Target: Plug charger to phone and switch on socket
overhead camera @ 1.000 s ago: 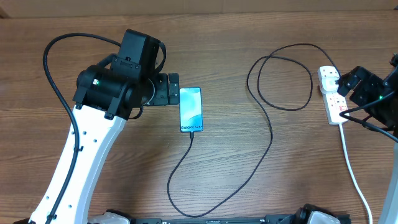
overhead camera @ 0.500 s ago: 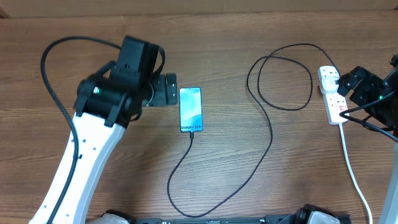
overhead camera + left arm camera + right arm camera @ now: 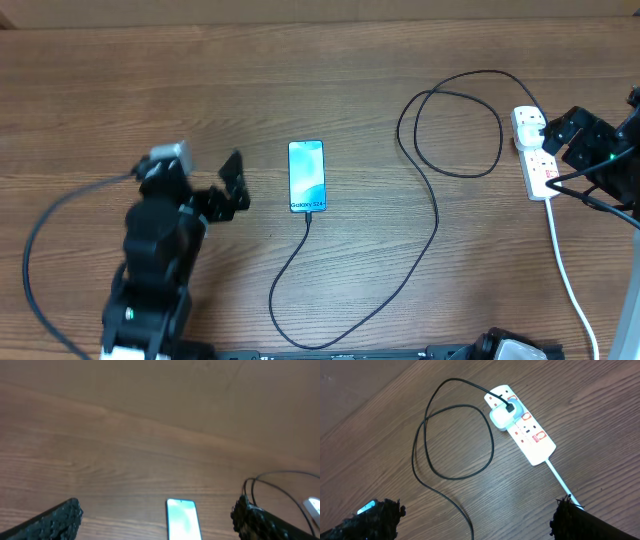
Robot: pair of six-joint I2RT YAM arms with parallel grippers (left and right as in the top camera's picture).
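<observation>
The phone (image 3: 306, 176) lies flat mid-table with its teal screen lit, and it also shows in the left wrist view (image 3: 183, 519). The thin black charger cable (image 3: 437, 215) runs from the phone's near end (image 3: 312, 214), loops, and ends at a pale plug head (image 3: 502, 414) seated in the white socket strip (image 3: 530, 436) at the right (image 3: 537, 160). My left gripper (image 3: 230, 192) is open and empty, left of the phone and apart from it (image 3: 156, 517). My right gripper (image 3: 573, 133) is open and empty beside the strip, above the table (image 3: 477, 517).
The strip's white cord (image 3: 570, 275) runs toward the front right edge. The black cable's loop (image 3: 452, 442) lies left of the strip. Bare wood tabletop (image 3: 150, 90) lies at the back left.
My left arm has pulled back from the phone's left side toward the front left, and its gripper now sits lower and further from the phone. The right arm has not moved.
</observation>
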